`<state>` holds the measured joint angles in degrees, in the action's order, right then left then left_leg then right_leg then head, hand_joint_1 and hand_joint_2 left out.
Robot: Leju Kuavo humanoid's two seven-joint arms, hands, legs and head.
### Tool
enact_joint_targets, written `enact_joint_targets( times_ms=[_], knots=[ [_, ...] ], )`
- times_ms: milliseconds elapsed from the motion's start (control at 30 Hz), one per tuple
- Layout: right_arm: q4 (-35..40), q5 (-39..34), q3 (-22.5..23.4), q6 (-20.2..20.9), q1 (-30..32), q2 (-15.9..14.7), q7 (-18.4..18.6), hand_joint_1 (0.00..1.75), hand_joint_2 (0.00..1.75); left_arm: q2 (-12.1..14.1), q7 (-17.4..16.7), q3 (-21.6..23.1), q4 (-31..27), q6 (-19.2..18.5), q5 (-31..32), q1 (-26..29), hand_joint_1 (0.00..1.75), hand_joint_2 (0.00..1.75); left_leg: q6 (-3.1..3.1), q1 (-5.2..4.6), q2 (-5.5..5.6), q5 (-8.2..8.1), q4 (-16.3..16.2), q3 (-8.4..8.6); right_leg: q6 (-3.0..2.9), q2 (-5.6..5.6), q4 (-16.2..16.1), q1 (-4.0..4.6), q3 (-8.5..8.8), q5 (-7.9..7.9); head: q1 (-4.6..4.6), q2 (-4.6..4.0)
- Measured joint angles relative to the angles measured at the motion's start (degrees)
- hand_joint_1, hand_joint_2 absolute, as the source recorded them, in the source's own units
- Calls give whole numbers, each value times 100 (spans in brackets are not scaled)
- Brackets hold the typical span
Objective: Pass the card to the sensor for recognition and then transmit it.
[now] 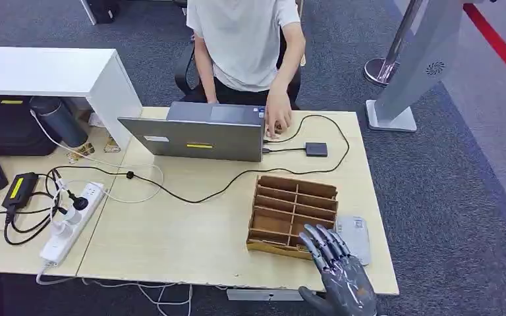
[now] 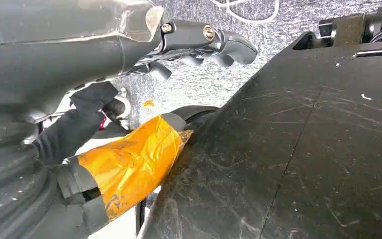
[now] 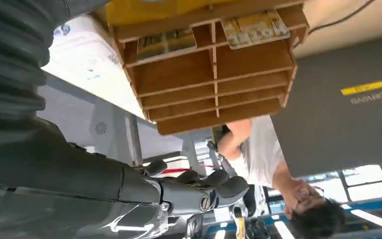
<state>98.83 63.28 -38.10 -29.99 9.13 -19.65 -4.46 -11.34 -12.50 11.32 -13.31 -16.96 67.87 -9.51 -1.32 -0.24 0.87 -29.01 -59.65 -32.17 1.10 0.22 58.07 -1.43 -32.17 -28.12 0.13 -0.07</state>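
Lying in the wooden organizer (image 1: pixel 293 214), card (image 3: pixel 253 29) just beyond right hand (image 1: pixel 337 266)

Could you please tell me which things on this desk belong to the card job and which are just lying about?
For the job:
wooden card rack, with cards in its near slots
grey sensor pad beside the rack
right robot hand, open by the rack's near corner
laptop, which a person is using

Lying about:
power strip
black charger
dark bottle
black bag
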Motion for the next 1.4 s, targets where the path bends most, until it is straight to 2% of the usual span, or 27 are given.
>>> enact_joint_targets(
  times_ms=[100, 267, 367, 600, 967, 1167, 1400],
  knots=[
    [-281, 61, -92, -56, -113, 135, 50, 0, 175, -2, -15, -2, 0, -33, -26, -3, 0, 175, 0, 0, 0, 0, 0, 1, 0, 0, 0, 1, 0, 0, 0, 0],
    [-777, 983, -127, -627, -270, 347, 627, 0, 175, -9, -55, -2, 0, -87, 4, -11, 0, 175, 0, 3, -1, 0, 1, 0, -1, 1, 1, 2, -1, 0, 0, 0],
    [-1059, 1156, -127, -780, -356, 459, 780, 0, 175, -18, -59, -2, 0, -114, 15, -27, 0, 175, 0, 3, -1, 0, 1, 0, -1, 0, 1, 2, 0, 0, 2, 0],
    [-1475, 1189, -127, -870, -515, 679, 833, 0, 175, -37, -52, -2, 0, -166, 74, -38, 0, 175, 0, 3, -1, 0, 0, 0, 0, 1, 1, 1, 0, 0, 0, 0],
    [-1621, 1204, -127, -874, -573, 756, 833, 0, 175, -39, -50, -2, 0, -181, 87, -40, 0, 175, 0, 3, 0, 0, 0, 0, -1, 0, 1, 2, -1, 0, 0, 0],
    [-2006, 1202, -120, -859, -768, 961, 828, 0, 175, -46, 0, 0, 0, -245, 175, -51, 0, 175, 0, 3, -1, 0, 0, 0, -1, 1, 1, 2, -1, 0, 0, 0],
    [-2045, 1169, 97, -844, -803, 1084, 831, 0, 175, -48, 11, 4, 0, -262, 205, -52, 0, 175, 0, 3, 0, 0, 0, -1, -1, 0, 1, 1, -1, 0, 0, 0]
  ],
)
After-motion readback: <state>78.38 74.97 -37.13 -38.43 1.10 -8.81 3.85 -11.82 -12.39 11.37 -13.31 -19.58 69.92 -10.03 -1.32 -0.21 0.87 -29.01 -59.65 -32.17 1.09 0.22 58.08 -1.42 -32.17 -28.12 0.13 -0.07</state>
